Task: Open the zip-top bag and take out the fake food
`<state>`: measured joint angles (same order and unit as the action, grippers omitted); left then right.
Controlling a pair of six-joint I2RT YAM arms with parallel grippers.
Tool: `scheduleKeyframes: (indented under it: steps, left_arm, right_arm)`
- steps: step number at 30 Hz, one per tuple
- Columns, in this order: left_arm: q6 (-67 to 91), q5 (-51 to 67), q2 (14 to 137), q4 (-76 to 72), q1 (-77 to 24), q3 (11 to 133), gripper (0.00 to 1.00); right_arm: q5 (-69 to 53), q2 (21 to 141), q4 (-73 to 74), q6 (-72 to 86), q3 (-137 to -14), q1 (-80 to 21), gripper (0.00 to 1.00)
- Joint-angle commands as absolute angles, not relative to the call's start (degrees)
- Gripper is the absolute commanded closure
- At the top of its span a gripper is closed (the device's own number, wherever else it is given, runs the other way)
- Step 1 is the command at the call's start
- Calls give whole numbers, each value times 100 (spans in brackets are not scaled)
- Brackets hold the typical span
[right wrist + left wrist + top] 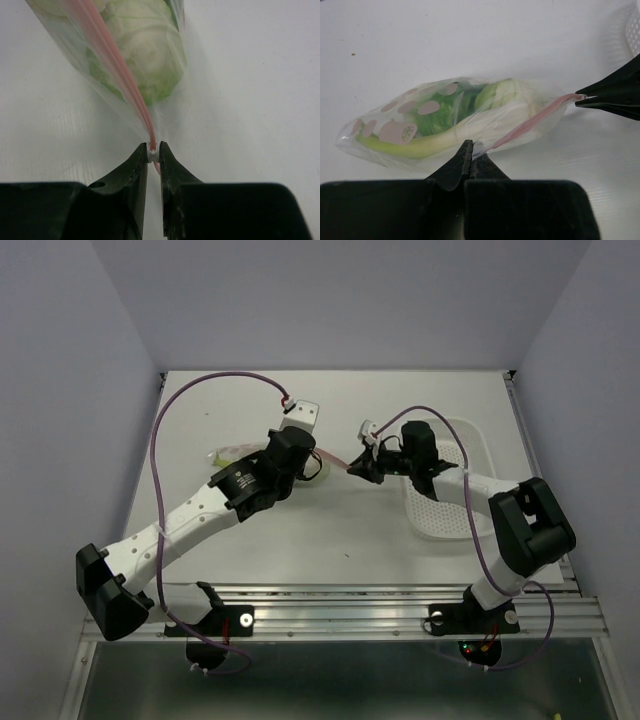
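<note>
My table (330, 535) is a plain white sheet under soft, even light. Pale grey walls (340, 300) close it in at the back and on both sides, and a ribbed metal rail (350, 610) runs along its near edge.

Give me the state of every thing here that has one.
zip-top bag, apparently still sealed, pinched at two places
fake food, inside the bag
left gripper, shut on the bag's long edge
right gripper, shut on the bag's pink-striped end
tray, lying flat, open side up
</note>
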<state>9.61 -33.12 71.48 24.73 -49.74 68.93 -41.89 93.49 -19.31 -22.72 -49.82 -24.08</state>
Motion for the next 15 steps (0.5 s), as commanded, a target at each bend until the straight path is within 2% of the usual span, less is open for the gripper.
scheduleKeyframes:
  steps: [1,15]
  left_arm:
    - [1020,-3683,6741,2215,-4913,6917,100]
    - [1028,-3639,6724,2355,-4904,6943,100]
  right_arm:
    - [-3868,9492,-1775,-2408,-5150,-2399,96]
    - [-3410,9923,-1591,-2364,-5466,-2347,96]
